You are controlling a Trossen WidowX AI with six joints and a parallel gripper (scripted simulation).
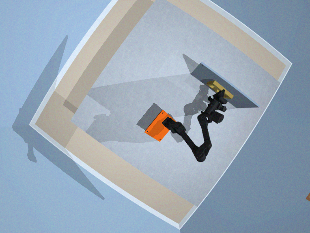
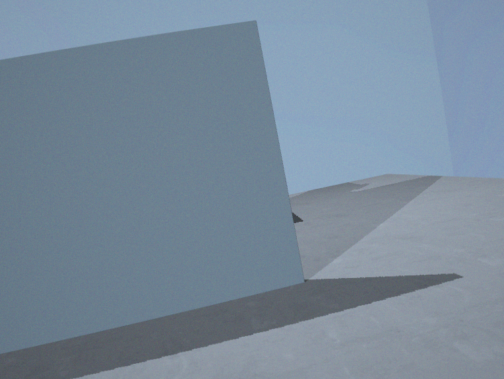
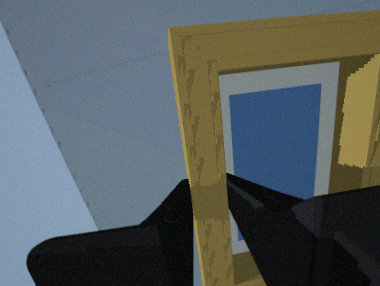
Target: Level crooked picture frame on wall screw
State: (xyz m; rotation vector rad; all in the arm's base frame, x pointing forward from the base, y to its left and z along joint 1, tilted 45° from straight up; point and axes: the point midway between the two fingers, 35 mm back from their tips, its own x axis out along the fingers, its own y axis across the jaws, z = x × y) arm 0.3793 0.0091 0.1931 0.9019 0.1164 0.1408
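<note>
The picture frame [image 1: 219, 87] [image 3: 275, 42] is yellow-gold with a white mat and a blue picture. It hangs at the front of the grey-blue wall panel [image 1: 205, 72] [image 2: 142, 162] [image 3: 115, 115]. My black gripper [image 1: 223, 91] [image 3: 209, 187] is shut on the frame's left side bar as the wrist view shows it, one finger outside the bar and one inside over the picture. The frame's top edge rises to the right in the wrist view, but that view is itself tilted, so I cannot tell the true tilt. The screw and the notched strip are hidden. The exterior camera sees only the panel's back.
The arm stands on an orange base plate [image 1: 156, 128], back from the panel. A beige border with a pale rim [image 1: 288, 66] surrounds the grey floor. A small dark shape [image 2: 297, 218] shows past the panel's edge. Shadows of the arm and panel cross the floor.
</note>
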